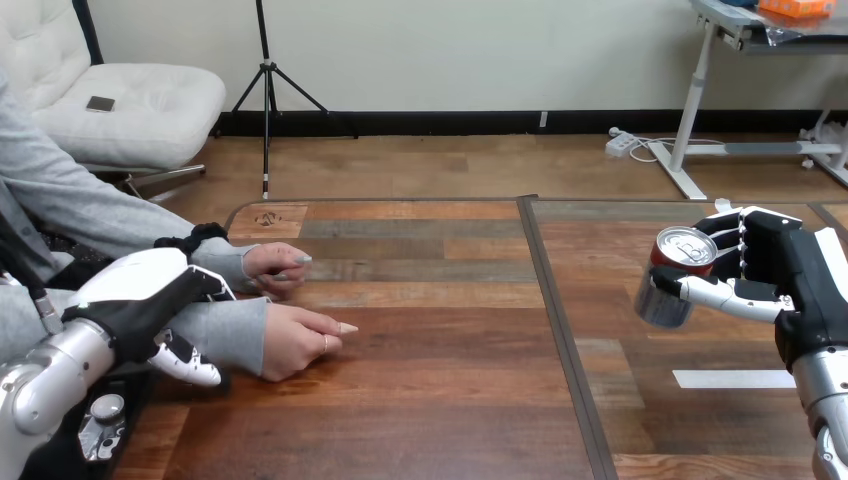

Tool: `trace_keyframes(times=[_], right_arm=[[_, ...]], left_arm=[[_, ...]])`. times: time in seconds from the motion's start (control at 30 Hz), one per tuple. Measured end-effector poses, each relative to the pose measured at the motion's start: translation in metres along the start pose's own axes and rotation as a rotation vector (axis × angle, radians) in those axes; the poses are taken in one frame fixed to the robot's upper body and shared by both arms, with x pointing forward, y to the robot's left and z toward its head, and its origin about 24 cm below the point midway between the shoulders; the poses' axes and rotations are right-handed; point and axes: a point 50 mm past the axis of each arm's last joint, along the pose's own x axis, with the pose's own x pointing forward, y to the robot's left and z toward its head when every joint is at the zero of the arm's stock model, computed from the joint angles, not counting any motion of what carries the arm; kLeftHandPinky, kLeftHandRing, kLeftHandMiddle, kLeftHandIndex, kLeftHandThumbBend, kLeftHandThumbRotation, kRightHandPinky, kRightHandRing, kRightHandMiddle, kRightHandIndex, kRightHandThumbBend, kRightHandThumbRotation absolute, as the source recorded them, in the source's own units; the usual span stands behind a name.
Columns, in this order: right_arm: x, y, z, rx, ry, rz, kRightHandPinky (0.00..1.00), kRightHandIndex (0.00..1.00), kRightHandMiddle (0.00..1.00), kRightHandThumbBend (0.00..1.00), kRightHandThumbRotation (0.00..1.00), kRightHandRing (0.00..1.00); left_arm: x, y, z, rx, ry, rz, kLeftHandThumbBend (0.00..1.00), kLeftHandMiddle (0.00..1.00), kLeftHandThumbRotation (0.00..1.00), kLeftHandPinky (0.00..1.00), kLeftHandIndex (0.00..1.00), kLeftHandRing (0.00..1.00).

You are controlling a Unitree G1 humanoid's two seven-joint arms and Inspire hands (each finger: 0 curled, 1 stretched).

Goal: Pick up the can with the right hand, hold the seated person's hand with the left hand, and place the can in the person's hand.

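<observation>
The right hand (775,262) has fingers and thumb curled round the can (672,290) (silver top, red band, grey body), held tilted over the wooden bench (450,400), at its right. The left hand (150,300) lies over the sleeved wrist of the person's nearer hand (295,342); whether it grips, I cannot tell.

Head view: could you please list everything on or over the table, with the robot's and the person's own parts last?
table: one, brown wood, across the view.
can: one, silver with a red top, tilted, above the table's right side.
tape: one strip, white, on the table at right.
person's near hand: one, on the table at left.
person's far hand: one, on the table behind it.
left hand: one, black and white, over the near hand's grey sleeve.
right hand: one, black and white, curled round the can.
</observation>
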Motion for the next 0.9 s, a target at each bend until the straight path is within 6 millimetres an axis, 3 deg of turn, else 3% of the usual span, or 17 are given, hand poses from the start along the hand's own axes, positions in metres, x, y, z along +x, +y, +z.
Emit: trace_keyframes(times=[0.33,0.57,0.9], right_arm=[[0.0000,0.0000,-0.0003,0.000,0.002,0.000,0.34,0.44,0.43,0.72,0.00,0.37],[-0.0004,0.0000,-0.0010,0.000,0.008,0.000,0.35,0.44,0.43,0.73,0.00,0.37],[-0.0022,-0.0003,-0.0029,-0.001,0.015,-0.005,0.34,0.44,0.43,0.73,0.00,0.37]], left_arm=[[-0.0007,-0.0016,-0.0009,-0.007,-0.009,0.023,0.58,0.52,0.00,0.42,0.54,0.47],[-0.0015,-0.0036,-0.0018,-0.006,-0.020,0.051,0.56,0.45,0.00,0.35,0.46,0.39],[-0.0018,-0.0075,-0.0025,-0.010,-0.025,0.062,0.54,0.44,0.00,0.32,0.46,0.38]])
